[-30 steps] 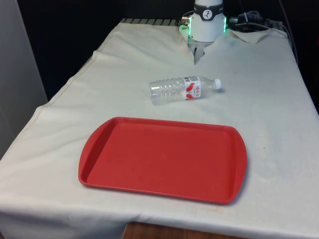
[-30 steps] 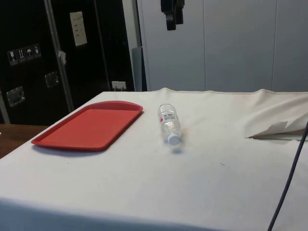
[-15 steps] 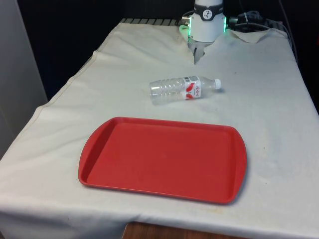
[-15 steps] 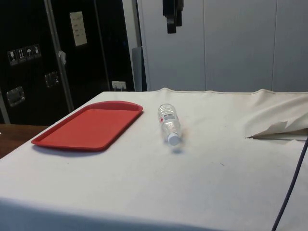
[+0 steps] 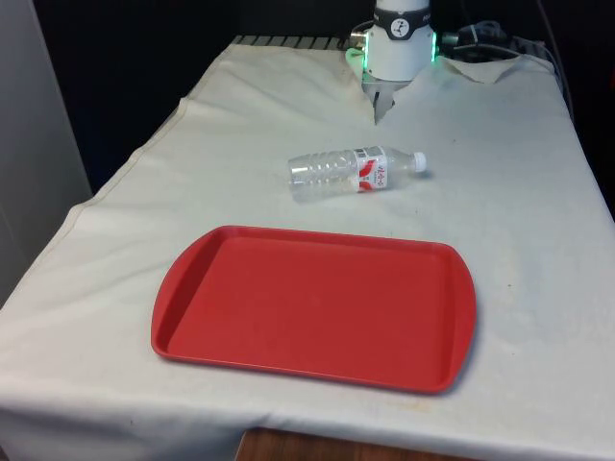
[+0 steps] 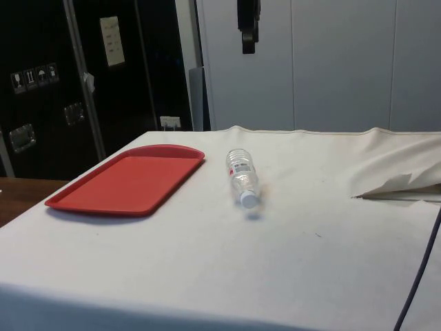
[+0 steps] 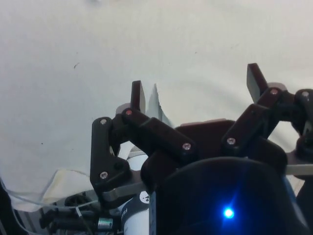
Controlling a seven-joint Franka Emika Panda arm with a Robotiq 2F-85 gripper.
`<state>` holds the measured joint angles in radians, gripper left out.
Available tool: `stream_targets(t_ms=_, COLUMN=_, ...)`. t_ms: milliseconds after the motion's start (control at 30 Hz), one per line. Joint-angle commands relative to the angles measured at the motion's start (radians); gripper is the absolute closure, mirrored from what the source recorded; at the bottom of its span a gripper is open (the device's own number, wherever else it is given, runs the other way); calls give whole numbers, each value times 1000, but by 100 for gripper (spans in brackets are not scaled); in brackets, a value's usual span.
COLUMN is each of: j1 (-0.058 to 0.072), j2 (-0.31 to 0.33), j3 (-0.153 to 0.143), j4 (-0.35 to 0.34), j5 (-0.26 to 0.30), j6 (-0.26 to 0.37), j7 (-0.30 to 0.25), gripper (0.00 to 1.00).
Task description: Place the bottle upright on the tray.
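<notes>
Across the last second we see little change on the table: the water bottle [image 5: 354, 172] and the red tray [image 5: 314, 305] lie where they lay before. In the side view, the gripper [image 6: 248, 27] has dropped slightly but remains high above the table. We judge that the arm is only beginning its approach and that no part of the task is done yet.

In the wrist view, the gripper [image 7: 195, 90] has its two fingers [image 7: 137, 96] spread wide apart, with nothing between them except bare white cloth [image 7: 73, 58].

The bottle is a clear plastic one with a red-and-white label and a white cap [image 5: 419, 160]. It lies on its side on the cloth, just beyond the tray's far edge and apart from it. Its long axis runs nearly parallel to that edge, tilted slightly. The cap points to the front view's right and the base to the front view's left. In the side view the cap [image 6: 249, 199] points toward the camera.

We judge that the bottle must be gripped across its body, then turned upright before it is set down.
</notes>
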<state>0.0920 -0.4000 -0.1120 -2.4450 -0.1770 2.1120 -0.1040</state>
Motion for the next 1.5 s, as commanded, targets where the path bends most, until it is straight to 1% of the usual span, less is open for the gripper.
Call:
stream_targets(t_ms=0, j1=0, j2=-1, j3=3, j4=-7, j5=-9, j6=15, j7=-2, gripper=0)
stream_targets(t_ms=67, j1=0, j2=-1, j3=3, j4=-9, j5=-11, j6=18, j7=-6, gripper=0)
stream_targets(t_ms=100, j1=0, j2=1, j3=1, j4=-4, j5=-3, j6=7, j7=-8, gripper=0)
stream_targets(t_ms=133, j1=0, j2=0, j3=4, j4=-12, j5=-14, j6=24, j7=-15, gripper=0)
stream_targets(t_ms=333, j1=0, j2=7, j3=7, j4=-23, j5=-21, j6=43, j7=-48, gripper=0)
stream_targets(t_ms=433, j1=0, j2=10, j3=8, j4=-28, j5=-23, j6=48, j7=-62, gripper=0)
stream_targets(t_ms=467, j1=0, j2=9, j3=6, j4=-24, j5=-14, j6=36, j7=-62, gripper=0)
stream_targets(t_ms=500, j1=0, j2=12, j3=9, j4=-30, j5=-24, j6=50, j7=-67, gripper=0)
stream_targets(t_ms=667, j1=0, j2=18, j3=12, j4=-37, j5=-28, j6=59, j7=-93, gripper=0)
stream_targets(t_ms=767, j1=0, j2=24, j3=14, j4=-42, j5=-32, j6=66, j7=-115, gripper=0)
stream_targets(t_ms=800, j1=0, j2=23, j3=12, j4=-36, j5=-23, j6=53, j7=-115, gripper=0)
stream_targets(t_ms=833, j1=0, j2=25, j3=14, j4=-43, j5=-32, j6=67, j7=-120, gripper=0)
stream_targets(t_ms=1100, j1=0, j2=36, j3=18, j4=-55, j5=-42, j6=86, j7=-169, gripper=0)
stream_targets(t_ms=1133, j1=0, j2=36, j3=15, j4=-49, j5=-31, j6=73, j7=-173, gripper=0)
stream_targets(t_ms=1167, j1=0, j2=37, j3=18, j4=-56, j5=-42, j6=88, j7=-175, gripper=0)
stream_targets(t_ms=1300, j1=0, j2=44, j3=20, j4=-64, j5=-46, j6=101, j7=-205, gripper=0)
stream_targets(t_ms=1400, j1=0, j2=48, j3=20, j4=-68, j5=-48, j6=107, j7=-223, gripper=0)
stream_targets(t_ms=1433, j1=0, j2=47, j3=18, j4=-63, j5=-38, j6=94, j7=-221, gripper=0)
stream_targets(t_ms=1467, j1=0, j2=51, j3=21, j4=-71, j5=-50, j6=111, j7=-235, gripper=0)
